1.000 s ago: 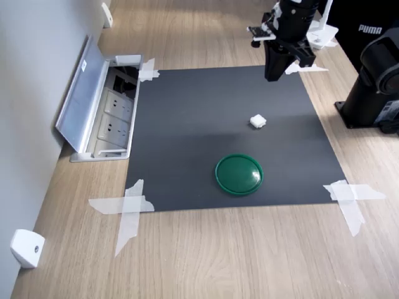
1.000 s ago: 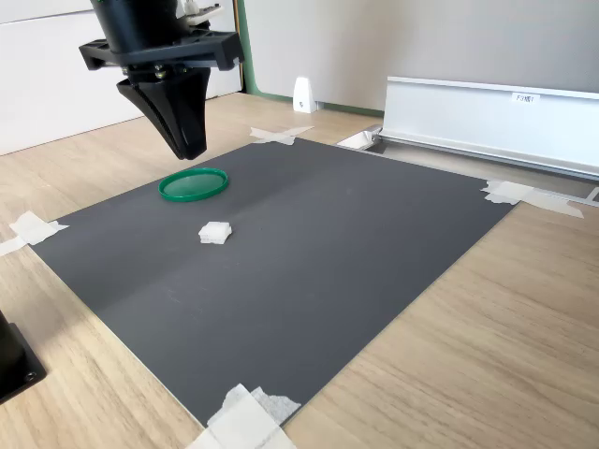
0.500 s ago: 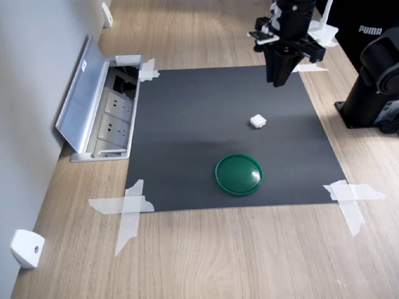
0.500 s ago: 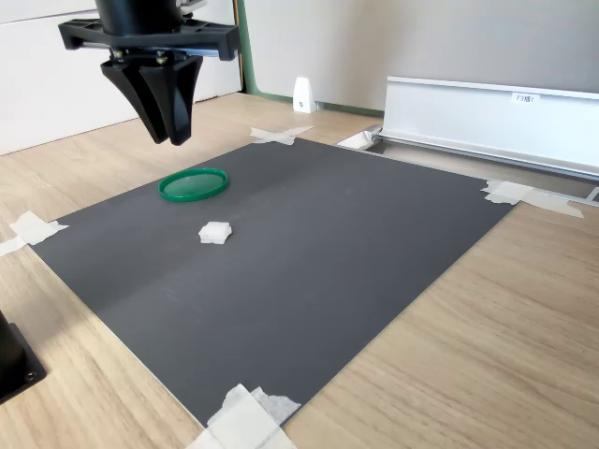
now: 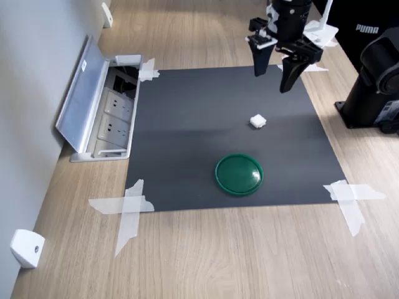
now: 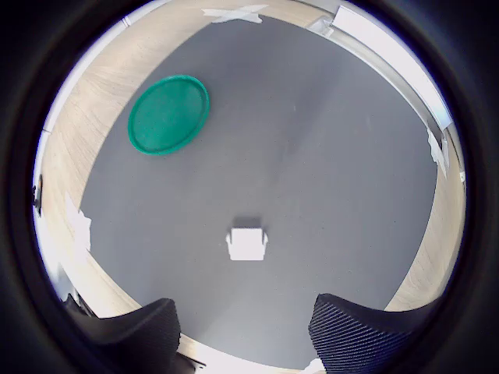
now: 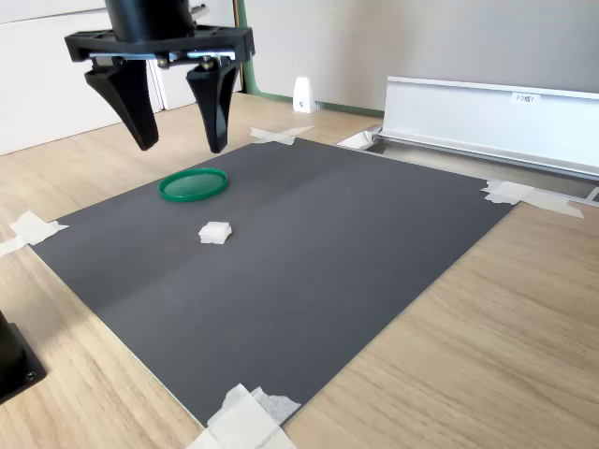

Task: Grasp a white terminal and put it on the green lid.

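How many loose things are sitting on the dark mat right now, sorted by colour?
White: 1, the white terminal, lying apart from the lid
Green: 1, the green lid
Total: 2
The open gripper holds nothing.

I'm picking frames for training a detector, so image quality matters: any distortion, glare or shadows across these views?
Wrist view: strong fisheye with a black circular vignette; the white terminal is overexposed, casting a small shadow. First exterior view: sharp, soft sheen on the green lid. Second exterior view: a faint light band crosses the dark mat; the open gripper looms large.
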